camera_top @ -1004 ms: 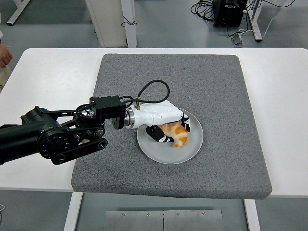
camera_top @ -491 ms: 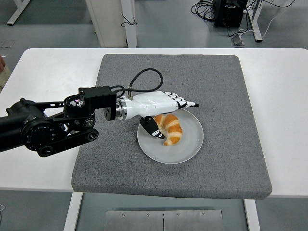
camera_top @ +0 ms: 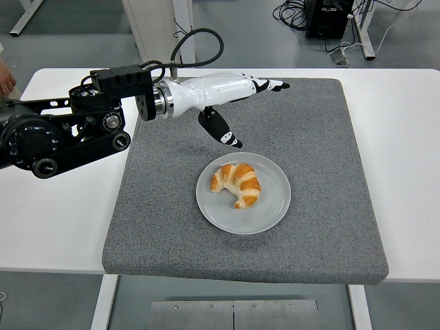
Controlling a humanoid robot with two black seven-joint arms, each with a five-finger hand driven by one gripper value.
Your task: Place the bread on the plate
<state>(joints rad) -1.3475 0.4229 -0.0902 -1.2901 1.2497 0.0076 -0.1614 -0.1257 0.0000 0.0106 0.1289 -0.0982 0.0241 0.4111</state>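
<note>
With the bread (camera_top: 236,184) lying on the plate (camera_top: 271,210), I retreat my empty, fingers-spread left robot hand (camera_top: 237,103) clear, high above it.

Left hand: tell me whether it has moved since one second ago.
Yes. The left hand has lifted off the plate and pulled back toward the mat's far edge, leaving the croissant.

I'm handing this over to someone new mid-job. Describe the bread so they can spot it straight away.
Find the grey mat that covers the middle of the white table. Toward its near edge sits a round grey plate, and the bread lies on the plate's left half. It is a golden-brown, crescent-shaped croissant, the only food and the only warm-coloured thing on the table.
</note>
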